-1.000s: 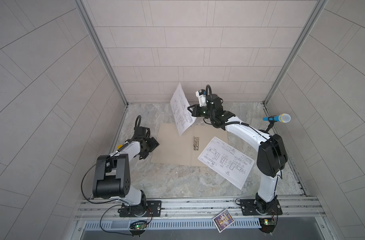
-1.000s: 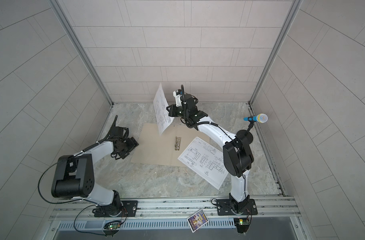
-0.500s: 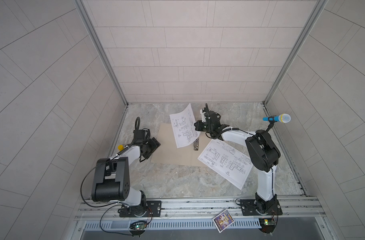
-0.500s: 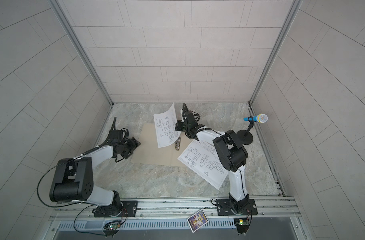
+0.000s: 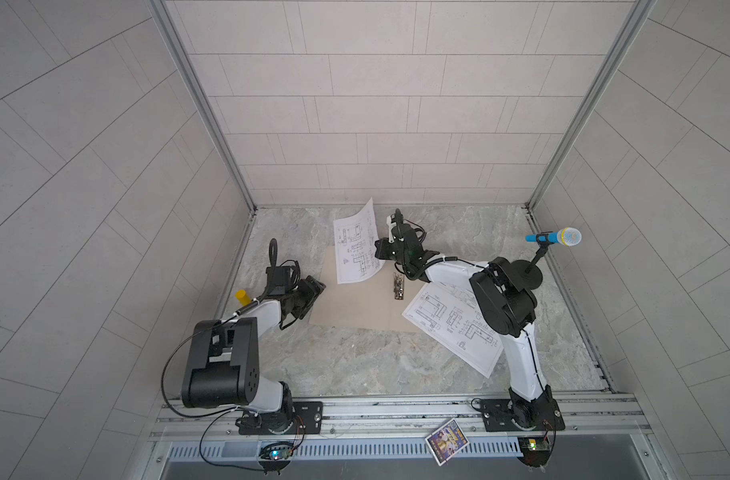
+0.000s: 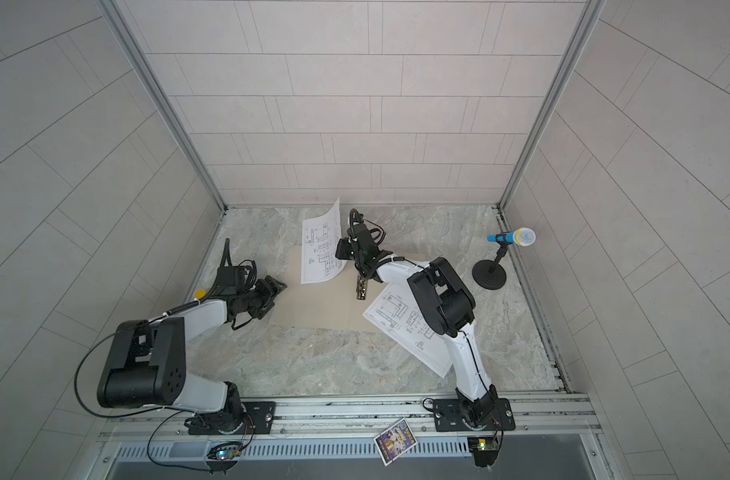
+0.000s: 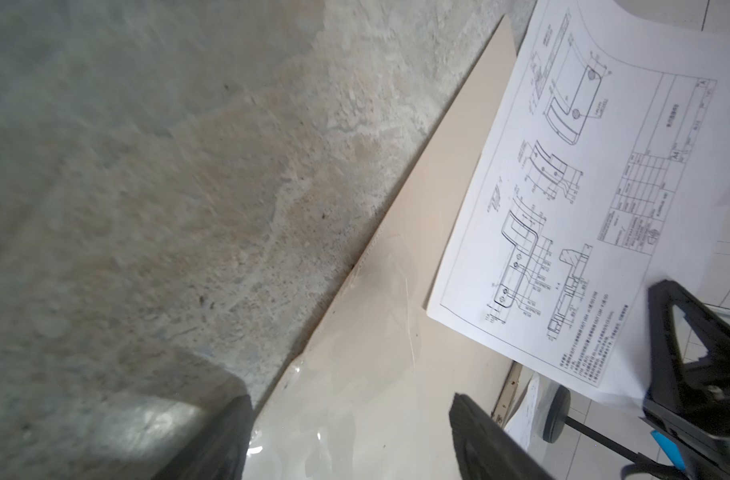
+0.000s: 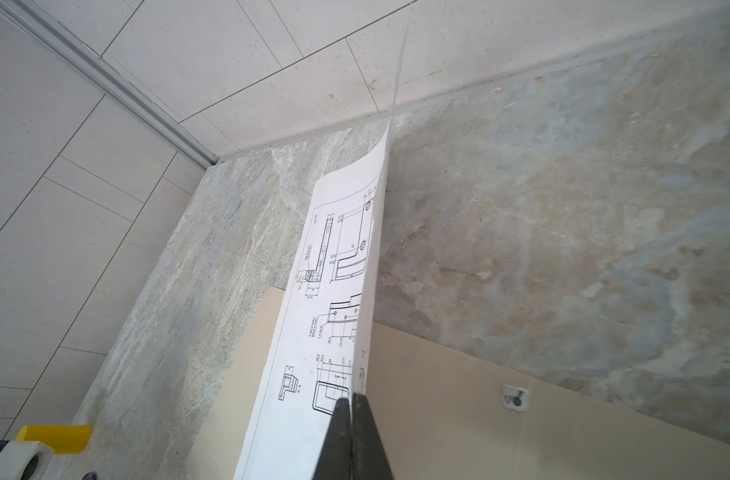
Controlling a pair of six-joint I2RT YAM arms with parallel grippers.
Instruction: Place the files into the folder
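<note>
- Paper first: the held sheet hangs curled above the far left part of the folder; whether its low corner touches the cardboard you cannot tell. It is light and floppy, so expect sag and swing.
- Your right gripper is pinched tight on that sheet's edge; an edge pinch suits thin paper, though it may slip or crease.
- Overlapping the folder's right part, the second sheet lies flat; take it at an overhanging edge.
- At the folder's spine sits the metal clip.
- Your left gripper stands spread and empty at the folder's left edge.
</note>
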